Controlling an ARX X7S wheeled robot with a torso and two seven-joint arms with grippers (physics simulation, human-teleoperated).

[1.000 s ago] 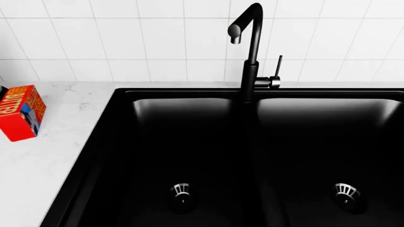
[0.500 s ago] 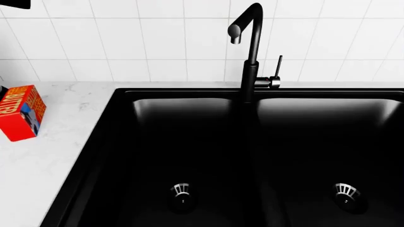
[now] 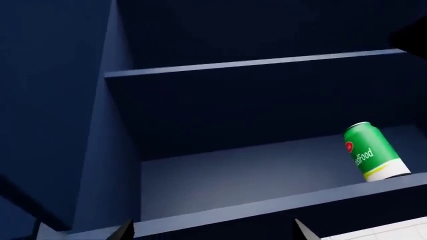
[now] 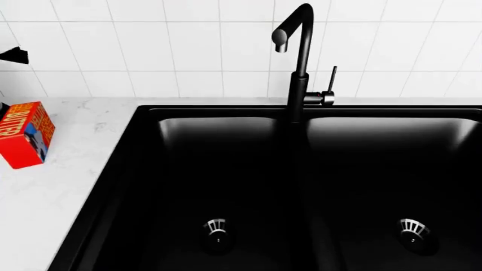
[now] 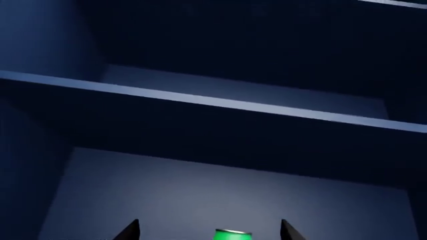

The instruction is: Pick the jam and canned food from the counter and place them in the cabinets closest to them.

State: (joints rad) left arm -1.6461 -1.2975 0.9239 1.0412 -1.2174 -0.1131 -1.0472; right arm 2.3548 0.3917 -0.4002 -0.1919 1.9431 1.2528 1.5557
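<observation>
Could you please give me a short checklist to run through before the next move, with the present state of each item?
1. Canned food standing upright on a cabinet shelf: ok.
2. Left gripper open and empty: ok.
3. Right gripper open, can top well beyond its fingertips: ok.
4. Whether the right fingers touch the can: they do not.
5. Jam located: not ok, in no view.
6. Counter near the sink holds only the red box: ok.
</observation>
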